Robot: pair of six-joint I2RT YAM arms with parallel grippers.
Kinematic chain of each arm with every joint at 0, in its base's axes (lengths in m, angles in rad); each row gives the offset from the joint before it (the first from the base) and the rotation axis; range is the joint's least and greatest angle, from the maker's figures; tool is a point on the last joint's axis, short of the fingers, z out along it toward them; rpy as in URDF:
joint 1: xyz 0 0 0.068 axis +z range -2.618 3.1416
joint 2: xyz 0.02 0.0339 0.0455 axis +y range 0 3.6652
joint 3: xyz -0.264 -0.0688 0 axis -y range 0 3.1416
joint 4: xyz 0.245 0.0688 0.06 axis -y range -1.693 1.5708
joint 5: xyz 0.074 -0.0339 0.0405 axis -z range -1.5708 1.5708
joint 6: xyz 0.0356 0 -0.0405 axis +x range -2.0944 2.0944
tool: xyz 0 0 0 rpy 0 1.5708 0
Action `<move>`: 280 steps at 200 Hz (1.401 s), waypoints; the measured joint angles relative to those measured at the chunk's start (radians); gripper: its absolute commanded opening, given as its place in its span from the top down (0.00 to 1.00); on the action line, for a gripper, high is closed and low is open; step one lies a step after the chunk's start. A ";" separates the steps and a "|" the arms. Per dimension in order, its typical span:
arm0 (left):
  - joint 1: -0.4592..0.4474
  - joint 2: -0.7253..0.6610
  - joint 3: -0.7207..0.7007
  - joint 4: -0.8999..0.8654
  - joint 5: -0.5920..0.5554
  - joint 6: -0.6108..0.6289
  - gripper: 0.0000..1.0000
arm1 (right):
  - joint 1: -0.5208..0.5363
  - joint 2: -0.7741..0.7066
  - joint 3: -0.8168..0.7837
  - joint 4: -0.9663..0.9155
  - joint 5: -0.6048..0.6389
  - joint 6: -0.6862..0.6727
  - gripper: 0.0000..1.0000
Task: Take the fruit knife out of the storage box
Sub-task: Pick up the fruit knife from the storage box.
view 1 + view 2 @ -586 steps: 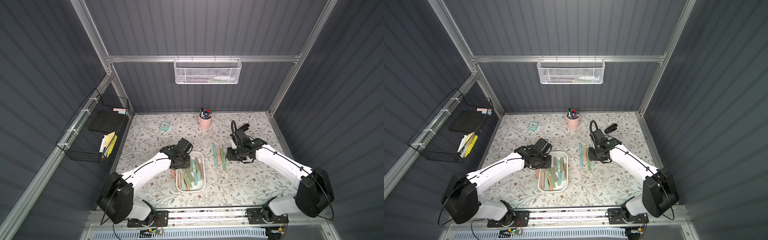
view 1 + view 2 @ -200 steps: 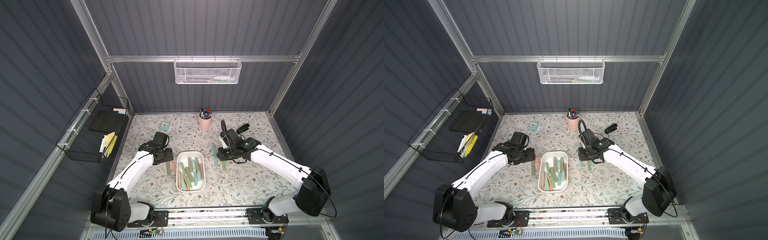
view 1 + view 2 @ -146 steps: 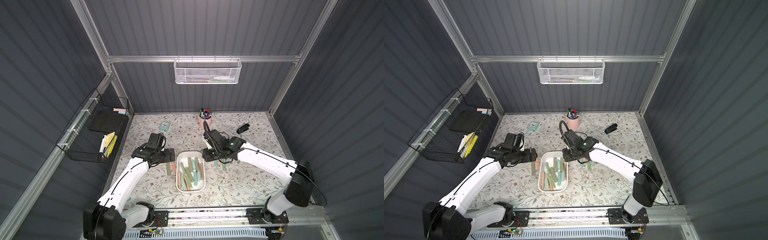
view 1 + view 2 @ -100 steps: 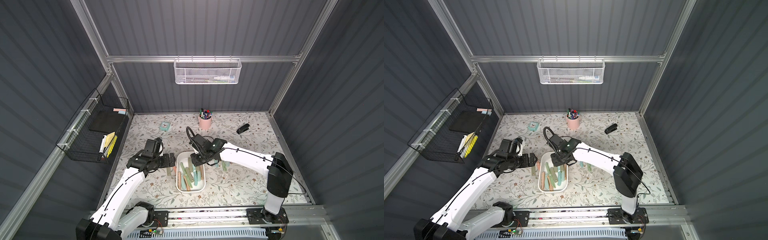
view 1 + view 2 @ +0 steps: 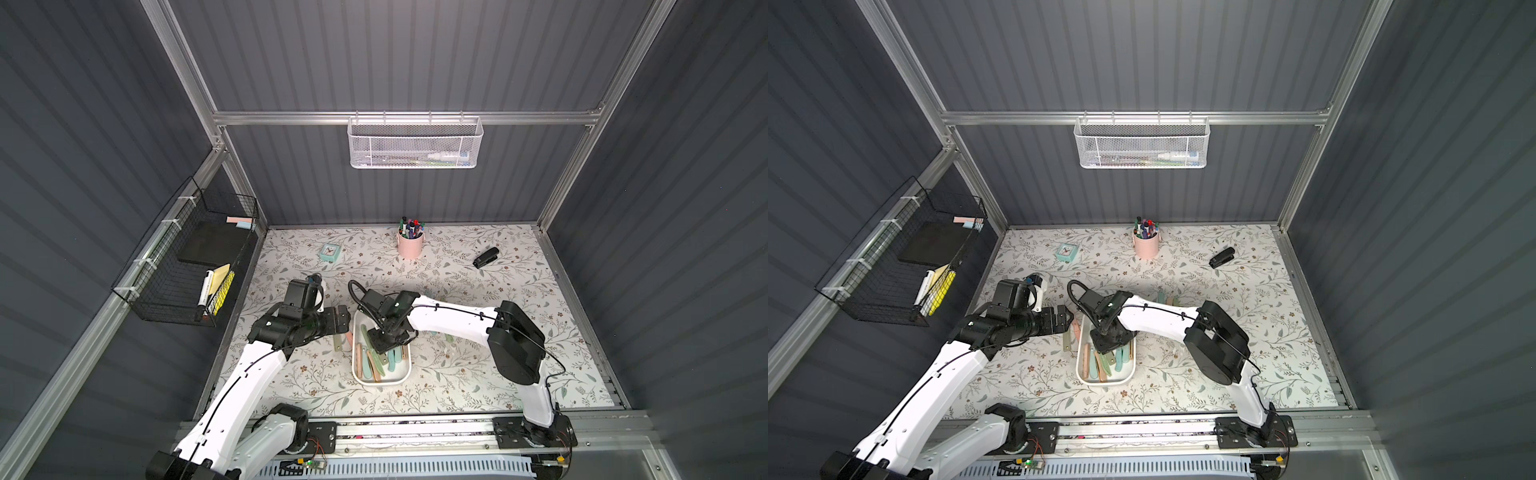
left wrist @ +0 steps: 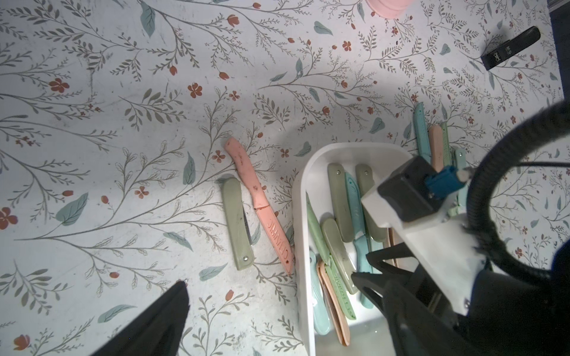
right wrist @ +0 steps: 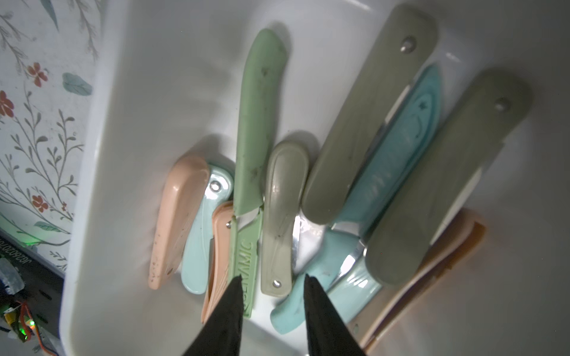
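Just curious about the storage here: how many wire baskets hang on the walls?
2. A white mesh basket hangs from the rail on the back wall; a black wire basket hangs on a side wall. Neither is hidden.

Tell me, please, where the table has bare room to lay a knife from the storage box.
Widest bare patch: the table between the stapler and the right arm. Also free: the strip between the storage box and the rail. Crowded: left of the box, with the pink knife and a folded knife, and right of it, with a row of knives.
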 measured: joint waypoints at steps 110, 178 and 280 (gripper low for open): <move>0.000 0.000 0.000 -0.002 0.000 0.000 0.01 | 0.012 0.119 0.068 -0.060 -0.012 0.012 0.63; 0.006 0.000 0.000 -0.019 -0.014 -0.001 0.01 | 0.011 0.187 0.174 -0.154 0.044 0.020 0.64; 0.008 0.003 0.000 -0.028 -0.022 0.000 0.01 | 0.012 0.232 0.248 -0.236 0.110 0.023 0.75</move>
